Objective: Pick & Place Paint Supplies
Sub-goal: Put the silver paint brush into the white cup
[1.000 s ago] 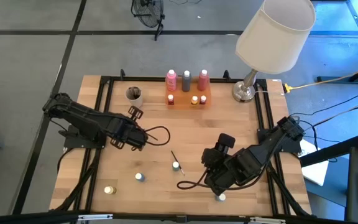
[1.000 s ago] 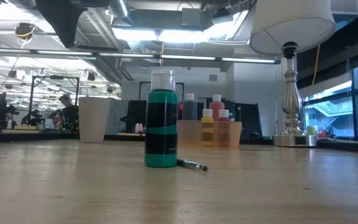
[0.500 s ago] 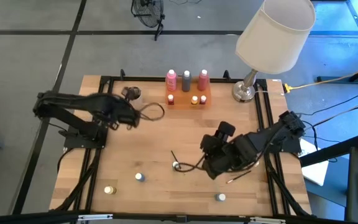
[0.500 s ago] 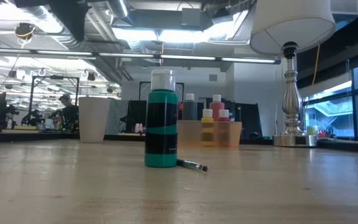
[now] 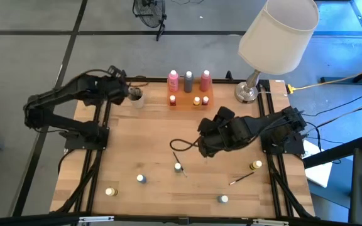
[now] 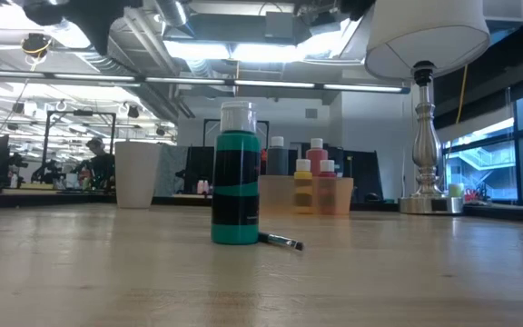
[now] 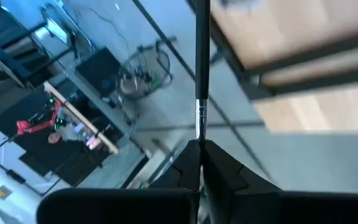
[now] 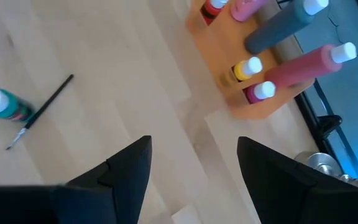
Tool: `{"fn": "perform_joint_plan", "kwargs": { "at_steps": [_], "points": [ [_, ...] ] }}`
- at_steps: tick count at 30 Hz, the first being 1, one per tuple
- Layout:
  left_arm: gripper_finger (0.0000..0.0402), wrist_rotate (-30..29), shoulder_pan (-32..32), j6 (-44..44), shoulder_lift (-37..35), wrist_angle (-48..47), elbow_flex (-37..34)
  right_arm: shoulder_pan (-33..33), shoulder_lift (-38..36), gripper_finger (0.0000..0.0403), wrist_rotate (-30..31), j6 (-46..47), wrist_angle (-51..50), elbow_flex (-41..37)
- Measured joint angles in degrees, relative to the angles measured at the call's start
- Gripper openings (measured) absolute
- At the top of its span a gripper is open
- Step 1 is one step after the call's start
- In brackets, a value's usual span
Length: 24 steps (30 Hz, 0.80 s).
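Note:
My left gripper (image 5: 126,93) hangs at the table's far left beside the beige cup (image 5: 136,96), shut on a thin dark brush (image 7: 201,62). My right gripper (image 5: 201,144) hovers open over the table's middle with nothing between its fingers (image 8: 191,146). Three tall white-capped bottles (image 5: 188,80) and small pots (image 5: 197,100) stand in the orange tray (image 5: 190,94). A green bottle (image 6: 235,182) stands on the table with a brush (image 6: 282,241) lying against its base. Another brush (image 5: 242,179) and several small pots (image 5: 141,179) rest on the near half. My left gripper pinches the brush between its two shut fingers (image 7: 188,168), at the bristle end, next to the silver ferrule (image 7: 199,118). The dark handle runs straight on past the fingertips, in line with the fingers. The brush is lifted clear; its bristle end is hidden between the fingers.
A lamp (image 5: 250,91) with a wide white shade stands at the far right corner. A yellow-lidded pot (image 5: 256,165) sits near the right edge. Black frame rails (image 5: 102,125) run along both sides. Bare wood lies between the tray and the green bottle (image 5: 178,167).
My left gripper has swung from the table's middle toward the far left corner and risen, still shut, ending beside the cup. My right gripper, still open, has travelled from the near right toward the far edge and now stands over the middle.

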Motion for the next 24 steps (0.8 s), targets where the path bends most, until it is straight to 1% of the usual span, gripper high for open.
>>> {"fn": "perform_joint_plan", "kwargs": {
  "at_steps": [5, 8, 13, 15, 19, 24],
  "points": [
    [0.0003, -0.87, 6.82, 8.28, 0.77, -0.02, 0.0, -2.26, 0.01, 0.024, 0.0, -2.66, 0.04, 0.0],
    [0.0003, -1.37, 9.21, 11.55, 2.57, 0.55, 0.0, -3.41, 0.01, 0.024, 0.0, -4.14, 0.38, 0.0],
    [0.0003, -0.62, 13.29, 17.57, 7.05, 6.42, 0.0, -4.57, 0.01, 0.024, 0.0, -6.69, 1.52, 0.0],
    [0.0003, -0.84, 14.68, 18.02, 9.75, 6.92, -0.02, -4.65, 0.01, 0.024, 0.0, -7.08, 1.55, 0.0],
    [0.0003, -1.31, 16.75, 15.29, 14.05, 5.08, -0.06, -4.65, 0.01, 0.024, -0.02, -7.06, 1.56, -1.02],
    [0.0003, -1.29, 16.07, 13.34, 17.16, 4.52, -0.07, -4.36, 0.09, 0.024, -0.02, -5.77, 1.55, -2.47]
  ]
}}
